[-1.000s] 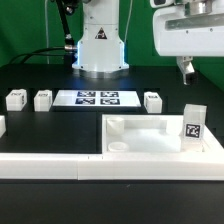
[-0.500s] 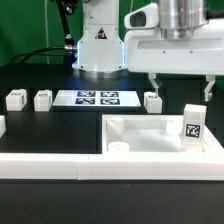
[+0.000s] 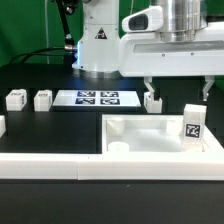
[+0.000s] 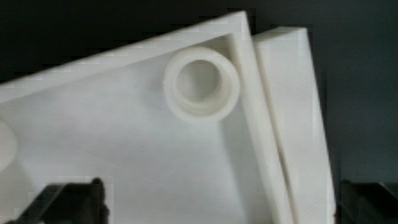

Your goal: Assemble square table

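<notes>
The pincer (image 3: 178, 90) is released. Its two fingers stand wide apart with nothing between them, and they hang straight down from a boxy white hand of smooth, glossy plastic. The wrist is vertical and the hand points at the table, hovering over the far side of the square table slab (image 3: 108, 132).

The slab lies flat on the black matte table (image 3: 40, 130), towards the exterior view's right and close against the long white rail (image 3: 50, 165) that runs across the front. It is smooth, hard white plastic, a broad shallow tray shape with a raised rim. In the wrist view I see a round raised collar around a hole near one corner of it, and the dark finger pads (image 4: 71, 200) frame the slab from above, well clear of it.

A white tagged block (image 3: 193, 124) stands upright at the slab's right side in the exterior view. I can't tell whether it is part of the slab or only resting there.

Three small leg posts are chunky white blocks lying in a row farther back. Two of them (image 3: 15, 98) (image 3: 42, 99) are left of the flat marker board (image 3: 97, 98) and one (image 3: 152, 101) is right of it. One finger tip overlaps that last post in the exterior view, and I cannot tell whether they touch.
</notes>
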Available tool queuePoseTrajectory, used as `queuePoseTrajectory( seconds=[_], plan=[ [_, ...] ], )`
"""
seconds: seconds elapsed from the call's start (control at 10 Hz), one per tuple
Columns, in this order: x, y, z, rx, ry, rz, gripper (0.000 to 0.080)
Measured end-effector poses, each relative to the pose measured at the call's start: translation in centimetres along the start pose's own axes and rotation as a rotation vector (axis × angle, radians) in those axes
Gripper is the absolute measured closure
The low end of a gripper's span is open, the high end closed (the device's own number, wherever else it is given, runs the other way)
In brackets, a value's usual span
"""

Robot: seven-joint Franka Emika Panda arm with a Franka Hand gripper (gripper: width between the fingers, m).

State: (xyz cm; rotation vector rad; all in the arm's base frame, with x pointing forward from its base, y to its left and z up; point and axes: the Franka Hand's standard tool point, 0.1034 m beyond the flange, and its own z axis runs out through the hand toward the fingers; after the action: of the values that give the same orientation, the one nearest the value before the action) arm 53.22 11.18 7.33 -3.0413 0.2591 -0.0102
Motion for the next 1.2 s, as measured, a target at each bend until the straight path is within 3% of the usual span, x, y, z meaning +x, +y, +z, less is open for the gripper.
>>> queuePoseTrajectory(
  seconds=[0.1,0.3,0.8,0.9,1.1,1.2],
  plan=[
    [-2.2,0.4,0.4,-0.011,-0.062,-0.088,0.0151],
    [-6.6,0.0,2.0,-0.066,-0.099,-0.234,0.0151],
    [-7.4,0.5,2.4,-0.075,-0.130,-0.326,0.0151],
    [-8.3,1.5,3.0,-0.092,-0.184,-0.255,0.0151],
    [-12.6,3.0,3.0,-0.149,-0.503,-0.148,0.0151],
    [-13.6,3.3,3.3,-0.158,-0.624,-0.118,0.0151]
  ],
)
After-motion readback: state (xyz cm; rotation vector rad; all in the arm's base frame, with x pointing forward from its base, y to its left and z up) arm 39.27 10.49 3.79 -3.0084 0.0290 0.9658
